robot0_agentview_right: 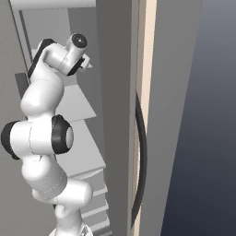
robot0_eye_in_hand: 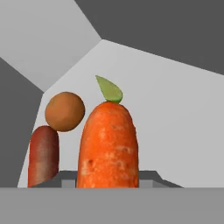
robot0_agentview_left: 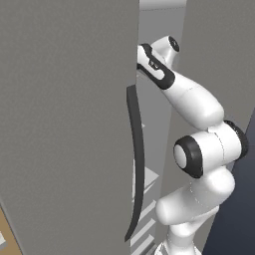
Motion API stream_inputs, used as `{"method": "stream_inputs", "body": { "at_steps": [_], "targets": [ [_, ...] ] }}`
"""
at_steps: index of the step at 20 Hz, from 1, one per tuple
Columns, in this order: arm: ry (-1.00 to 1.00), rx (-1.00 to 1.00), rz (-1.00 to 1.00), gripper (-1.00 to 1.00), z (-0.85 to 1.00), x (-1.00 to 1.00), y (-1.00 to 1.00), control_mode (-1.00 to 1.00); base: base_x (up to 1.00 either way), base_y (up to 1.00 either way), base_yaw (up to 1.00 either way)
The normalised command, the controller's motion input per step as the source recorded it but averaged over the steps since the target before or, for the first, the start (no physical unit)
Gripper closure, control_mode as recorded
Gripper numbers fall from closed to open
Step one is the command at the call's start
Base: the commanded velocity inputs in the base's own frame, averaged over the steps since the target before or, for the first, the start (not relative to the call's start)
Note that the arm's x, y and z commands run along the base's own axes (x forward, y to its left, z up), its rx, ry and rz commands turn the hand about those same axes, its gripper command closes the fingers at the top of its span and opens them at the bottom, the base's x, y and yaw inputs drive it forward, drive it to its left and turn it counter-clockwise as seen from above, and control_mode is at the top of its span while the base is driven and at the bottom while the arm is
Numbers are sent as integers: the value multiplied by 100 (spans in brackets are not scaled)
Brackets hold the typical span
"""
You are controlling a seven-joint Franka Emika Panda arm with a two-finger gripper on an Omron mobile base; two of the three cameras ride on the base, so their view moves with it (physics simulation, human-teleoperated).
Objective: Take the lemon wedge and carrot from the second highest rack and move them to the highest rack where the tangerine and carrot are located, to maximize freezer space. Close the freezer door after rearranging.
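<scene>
Up close, bright carrot (robot0_eye_in_hand: 108, 146), tangerine (robot0_eye_in_hand: 64, 111), darker carrot (robot0_eye_in_hand: 43, 155), base views arm (robot0_agentview_left: 199, 149)

text: none legible | labels: none | numbers: none | signs: none

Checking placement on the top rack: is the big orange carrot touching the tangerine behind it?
Cannot tell. In the hand view the carrot and tangerine nearly meet in outline, but the tangerine sits farther back, so depth hides any gap.

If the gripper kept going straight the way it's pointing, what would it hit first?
Most likely the bright orange carrot, dead ahead in the hand view; depth is unclear, and it may already be in the gripper.
</scene>
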Motion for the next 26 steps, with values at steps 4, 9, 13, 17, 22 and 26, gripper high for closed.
{"method": "stream_inputs", "body": {
  "at_steps": [4, 9, 13, 17, 22, 26],
  "targets": [
    [0, 0, 0, 100, -7, 38, 26, -100, 0, 0, 0],
    [2, 0, 0, 100, -7, 35, 26, -100, 0, 0, 0],
    [3, 0, 0, 100, -18, 30, 29, -100, 0, 0, 0],
    [4, -1, 0, 100, -28, 24, 35, -100, 0, 0, 0],
    [7, -10, -1, 100, -39, 29, 51, -100, 0, 0, 0],
    [7, -16, -4, -100, -45, 29, 58, -100, 0, 0, 0]
  ]
}}
